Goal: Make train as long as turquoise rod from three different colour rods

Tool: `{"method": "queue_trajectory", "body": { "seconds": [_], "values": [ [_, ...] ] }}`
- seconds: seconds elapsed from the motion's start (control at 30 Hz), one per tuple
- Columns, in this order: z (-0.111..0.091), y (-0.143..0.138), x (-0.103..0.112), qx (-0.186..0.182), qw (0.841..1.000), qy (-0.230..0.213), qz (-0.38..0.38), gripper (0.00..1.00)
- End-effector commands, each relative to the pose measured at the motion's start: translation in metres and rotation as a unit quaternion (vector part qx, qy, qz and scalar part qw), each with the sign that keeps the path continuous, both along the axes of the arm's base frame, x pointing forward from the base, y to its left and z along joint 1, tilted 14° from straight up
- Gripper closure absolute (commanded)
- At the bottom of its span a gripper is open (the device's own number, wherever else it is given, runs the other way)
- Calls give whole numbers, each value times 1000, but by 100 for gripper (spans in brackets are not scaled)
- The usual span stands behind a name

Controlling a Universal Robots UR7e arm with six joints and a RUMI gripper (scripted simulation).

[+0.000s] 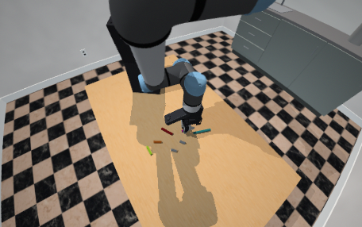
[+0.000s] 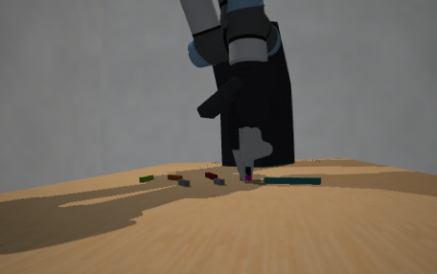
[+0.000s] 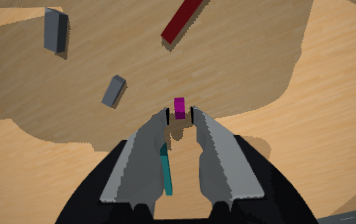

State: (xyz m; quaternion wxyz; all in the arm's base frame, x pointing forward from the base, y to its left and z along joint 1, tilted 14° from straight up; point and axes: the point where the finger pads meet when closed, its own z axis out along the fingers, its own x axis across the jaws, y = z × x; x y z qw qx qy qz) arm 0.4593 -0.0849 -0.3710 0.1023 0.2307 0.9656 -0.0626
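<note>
As the top view has it, magenta rod [image 1: 182,130] [image 2: 248,177] [image 3: 179,106] lies near one end of turquoise rod [image 1: 203,131] [image 2: 292,181] [image 3: 168,175] | exterior: end effector [image 1: 186,130] [image 2: 244,178] [image 3: 179,108] low beside turquoise rod's end | wrist: fingers slightly apart, gaps flanking magenta; probably light, stiff; pinch long sides at mid-length, lest it twist

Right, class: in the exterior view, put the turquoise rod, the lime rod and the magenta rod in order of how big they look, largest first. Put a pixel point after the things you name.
1. Turquoise rod [image 1: 202,131] [image 2: 292,181] [image 3: 168,175]
2. Lime rod [image 1: 149,151] [image 2: 146,178]
3. Magenta rod [image 2: 248,177] [image 3: 179,107], partly hidden by the gripper [image 2: 245,180] [image 3: 179,108]
</note>
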Motion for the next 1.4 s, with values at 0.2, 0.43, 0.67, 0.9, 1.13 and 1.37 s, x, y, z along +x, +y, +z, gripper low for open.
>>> {"method": "queue_trajectory", "body": {
  "seconds": [0.2,0.43,0.67,0.9,1.13,1.37],
  "values": [
    [0,0,0,0,1000,-1,0,86],
    [0,0,0,0,1000,-1,0,86],
    [0,0,0,0,1000,-1,0,100],
    [0,0,0,0,1000,-1,0,100],
    [0,0,0,0,1000,-1,0,100],
    [0,0,0,0,1000,-1,0,100]
  ]
}}
